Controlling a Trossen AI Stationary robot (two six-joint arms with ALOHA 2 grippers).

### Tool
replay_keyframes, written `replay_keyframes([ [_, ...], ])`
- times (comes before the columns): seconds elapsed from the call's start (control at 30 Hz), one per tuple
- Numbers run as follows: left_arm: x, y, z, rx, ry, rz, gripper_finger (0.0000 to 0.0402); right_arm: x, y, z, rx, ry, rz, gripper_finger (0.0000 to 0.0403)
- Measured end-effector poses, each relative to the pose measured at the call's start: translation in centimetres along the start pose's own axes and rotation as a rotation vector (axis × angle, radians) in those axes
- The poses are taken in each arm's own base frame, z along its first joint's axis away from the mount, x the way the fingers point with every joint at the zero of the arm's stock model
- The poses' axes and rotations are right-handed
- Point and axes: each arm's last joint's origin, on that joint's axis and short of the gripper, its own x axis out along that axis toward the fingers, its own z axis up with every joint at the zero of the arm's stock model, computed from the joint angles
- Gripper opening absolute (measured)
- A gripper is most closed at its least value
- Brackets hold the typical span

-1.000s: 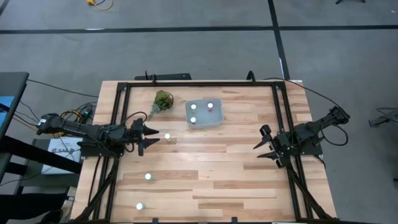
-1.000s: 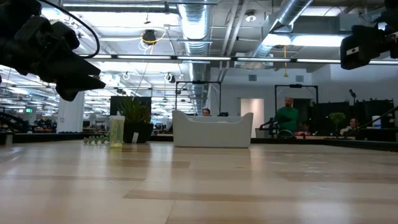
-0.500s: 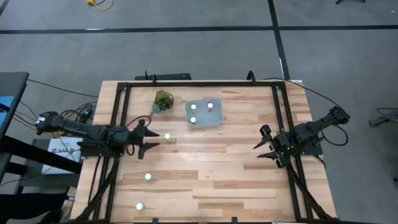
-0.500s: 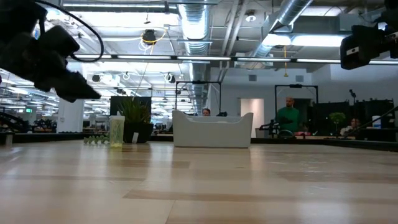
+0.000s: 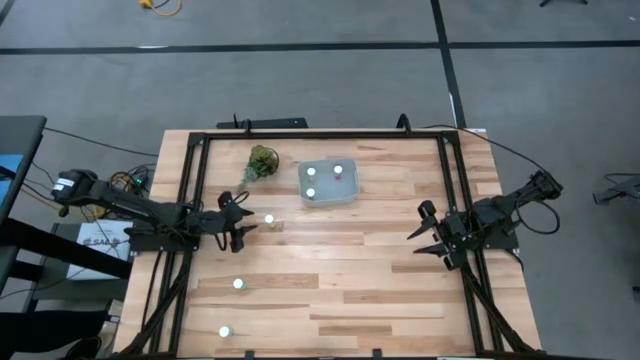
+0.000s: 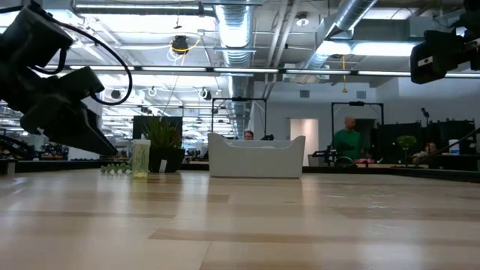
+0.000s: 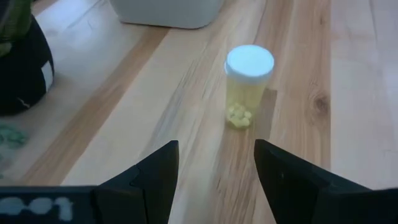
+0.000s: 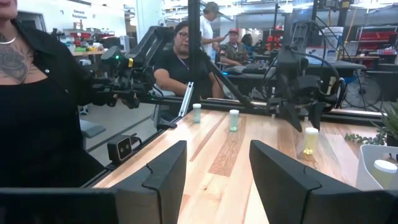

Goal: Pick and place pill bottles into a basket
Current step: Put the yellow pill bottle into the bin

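The tabletop (image 5: 380,260) is pale planked wood with a smooth satin sheen. On it, one pill bottle (image 7: 248,87) is translucent yellow plastic under a matt white cap; the basket (image 5: 327,182) is frosted plastic.

Pale wood, black metal, white caps

The bench (image 5: 380,250) is light blond wood in planks with darker brown grain streaks, framed by black rails. Both arms are black, as are the left claw (image 5: 247,222) and right claw (image 5: 421,234). The basket (image 5: 328,182) is translucent pale blue-grey, holding 3 white-capped pill bottles. The pill bottle (image 7: 248,86) nearest the left claw is see-through yellow with yellowish pills and a white cap; 2 more white caps (image 5: 238,284) dot the bench. The plant sprig (image 5: 262,161) is green. The floor (image 5: 300,80) is grey concrete crossed by black lines.
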Motion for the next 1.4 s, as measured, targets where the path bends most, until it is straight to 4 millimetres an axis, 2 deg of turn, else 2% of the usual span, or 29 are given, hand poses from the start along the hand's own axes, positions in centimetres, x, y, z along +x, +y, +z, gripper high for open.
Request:
replay_keyframes([
  [0.8,2.9,-0.7,0.5,-0.06,-0.042,-0.006,0.0199,0.0,0.0,0.0,0.0,0.0,0.0,0.0168],
  [1.17,5.2,-2.3,3.0,0.061,-0.015,-0.035,0.0199,0.0,0.0,0.0,0.0,0.0,0.0,0.0168],
  [1.4,6.0,-2.7,3.4,0.066,0.0,-0.013,0.0199,0.0,0.0,0.0,0.0,0.0,0.0,0.0168],
])
